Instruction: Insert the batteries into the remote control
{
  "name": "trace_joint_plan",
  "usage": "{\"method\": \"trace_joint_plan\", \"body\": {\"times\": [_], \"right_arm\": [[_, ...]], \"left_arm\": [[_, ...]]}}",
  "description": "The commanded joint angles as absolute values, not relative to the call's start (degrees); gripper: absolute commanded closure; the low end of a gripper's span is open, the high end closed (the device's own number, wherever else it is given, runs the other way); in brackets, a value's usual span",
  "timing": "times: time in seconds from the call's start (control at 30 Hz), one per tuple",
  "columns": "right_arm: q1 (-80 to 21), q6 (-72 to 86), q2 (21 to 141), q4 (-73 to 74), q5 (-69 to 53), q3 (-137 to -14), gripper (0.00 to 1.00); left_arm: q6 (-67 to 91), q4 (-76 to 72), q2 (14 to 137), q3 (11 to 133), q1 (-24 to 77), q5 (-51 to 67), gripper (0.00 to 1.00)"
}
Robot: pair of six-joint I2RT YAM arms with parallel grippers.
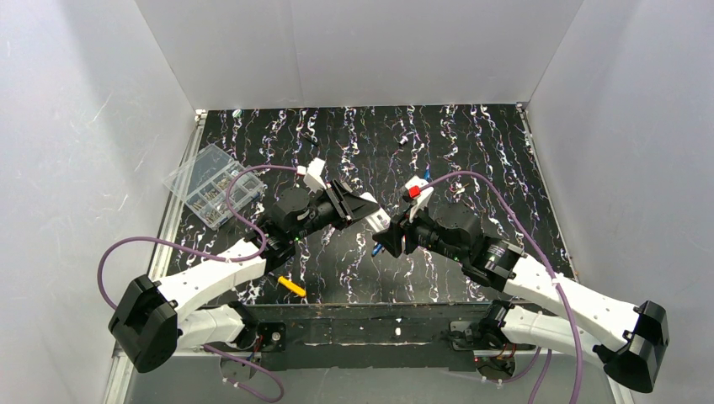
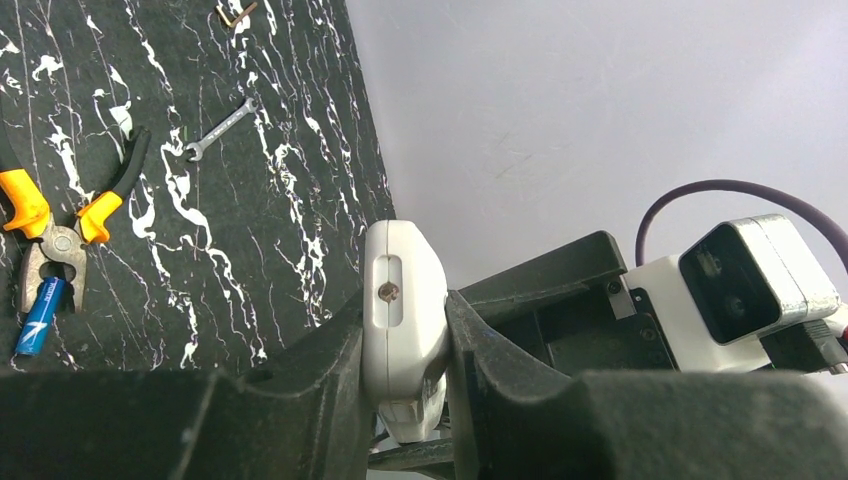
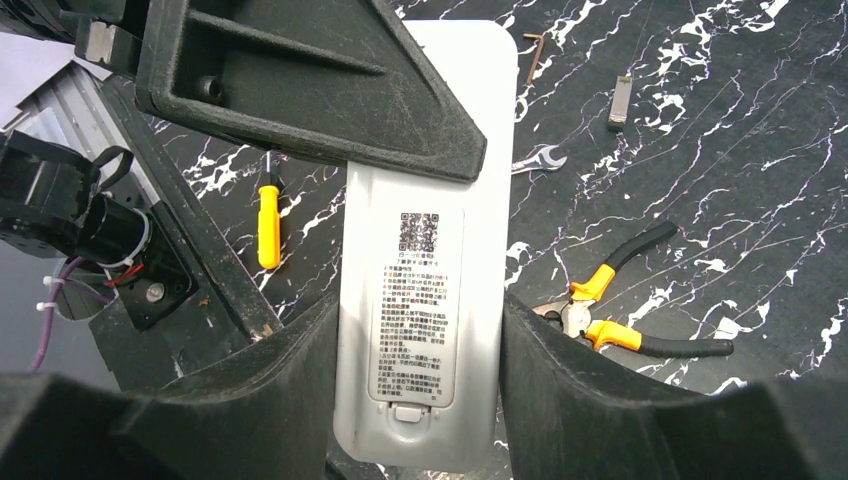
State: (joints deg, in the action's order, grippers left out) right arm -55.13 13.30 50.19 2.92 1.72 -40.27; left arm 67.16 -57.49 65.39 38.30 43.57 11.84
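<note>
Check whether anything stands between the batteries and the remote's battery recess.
On the back of the remote control, the battery cover is shut over the recess, and a finger of the left end effector lies across the back above it. Of the two batteries in view, one lies on the table beside the pliers, the other farther back.

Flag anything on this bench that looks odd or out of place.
Nothing looks broken or spilled. One oddity: a blue battery lies loose on the table beside the pliers, while the remote control, apparently still closed at the back, is clamped by the left fingers and the right fingers.
</note>
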Motion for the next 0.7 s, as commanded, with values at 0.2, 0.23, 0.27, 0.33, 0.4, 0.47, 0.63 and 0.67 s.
{"method": "trace_joint_plan", "body": {"times": [0.2, 0.23, 0.27, 0.33, 0.4, 0.47, 0.63, 0.67], "right_arm": [[-54.9, 11.5, 49.6, 1.8, -2.5, -41.6, 0.44], [-54.9, 11.4, 49.5, 1.8, -2.7, -41.7, 0.40], [-54.9, 11.2, 49.4, 1.7, -2.8, -41.7, 0.37], [-54.9, 10.9, 48.9, 1.3, -2.7, -41.5, 0.34], [-54.9, 10.6, 48.4, 1.0, -2.3, -41.2, 0.32], [-54.9, 10.3, 48.3, 1.3, -2.6, -41.3, 0.32], [-54.9, 10.3, 48.8, 1.5, -3.7, -41.2, 0.31], [-54.9, 10.4, 49.0, 1.3, -3.7, -41.0, 0.31]], "left_arm": [[65.7, -59.0, 64.1, 37.2, 43.3, 11.5, 1.00], [65.6, -59.0, 64.0, 36.8, 43.4, 11.3, 1.00], [65.6, -59.0, 63.9, 36.4, 43.3, 11.1, 1.00], [65.2, -58.9, 63.4, 35.9, 43.3, 10.6, 1.00], [64.8, -58.2, 62.7, 35.4, 43.3, 10.1, 1.00], [64.5, -57.9, 62.3, 35.0, 43.3, 9.8, 1.00], [64.5, -58.3, 62.0, 34.3, 43.3, 9.5, 1.00], [64.7, -58.6, 62.2, 34.4, 43.4, 9.5, 1.00]]}}
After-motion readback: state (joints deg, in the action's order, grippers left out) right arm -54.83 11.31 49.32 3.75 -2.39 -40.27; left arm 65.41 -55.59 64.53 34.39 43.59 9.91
